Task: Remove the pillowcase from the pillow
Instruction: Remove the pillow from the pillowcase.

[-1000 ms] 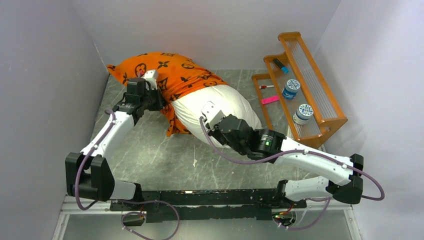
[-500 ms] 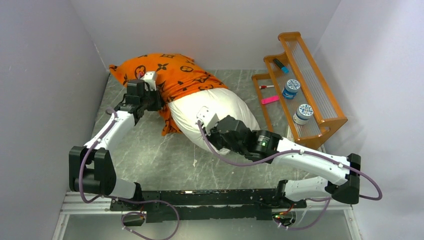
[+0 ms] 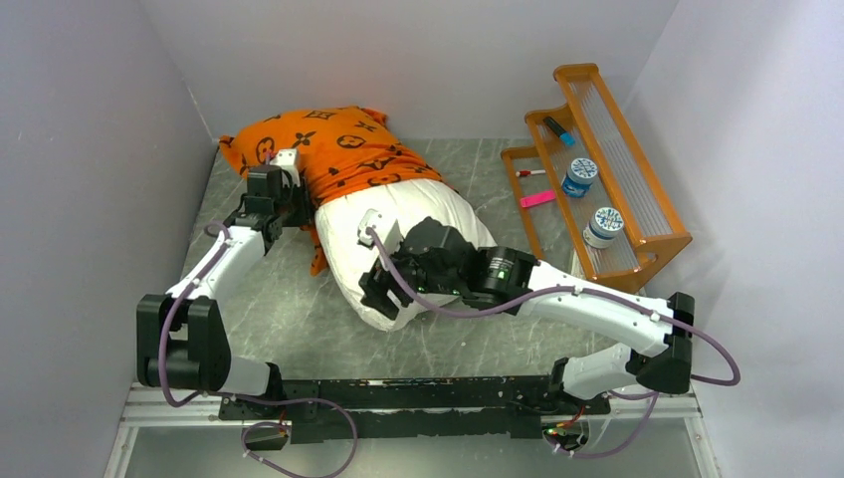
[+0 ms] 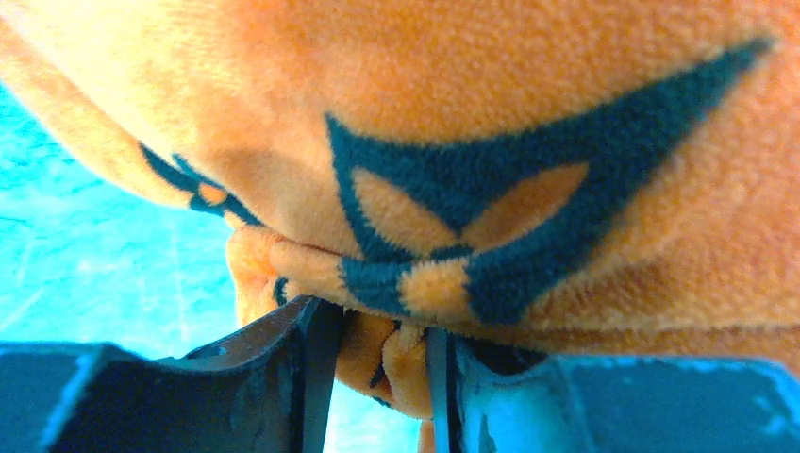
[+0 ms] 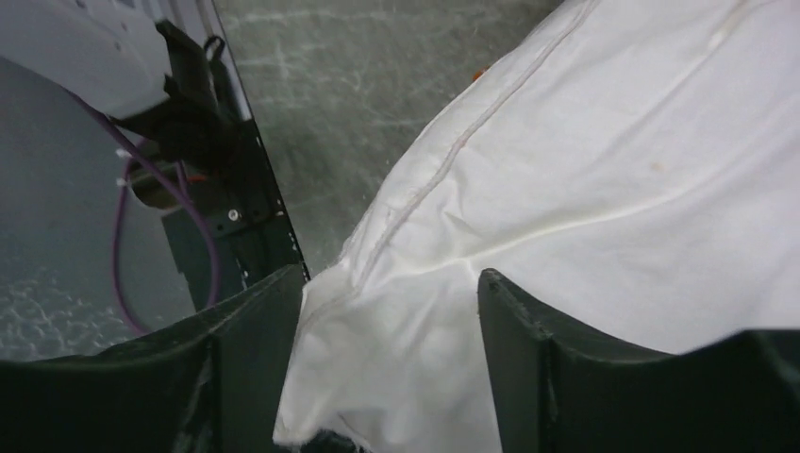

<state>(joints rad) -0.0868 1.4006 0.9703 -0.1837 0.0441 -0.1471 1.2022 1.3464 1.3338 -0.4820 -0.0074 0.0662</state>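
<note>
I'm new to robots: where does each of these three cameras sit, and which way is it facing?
Top external: fixed above and behind, looking down on the table, pillow and pillowcase; left arm and right arm show.
Left wrist: on the left wrist, facing along the left fingers into a pillowcase fold between them.
Right wrist: on the right wrist, facing a pillow corner between the right fingers.
Shared: right wrist and top views both show pillow and table.

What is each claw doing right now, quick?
Left gripper: jaws slightly apart around a fold of the pillowcase; grip cannot be told.
Right gripper: open, astride the pillow corner.
</note>
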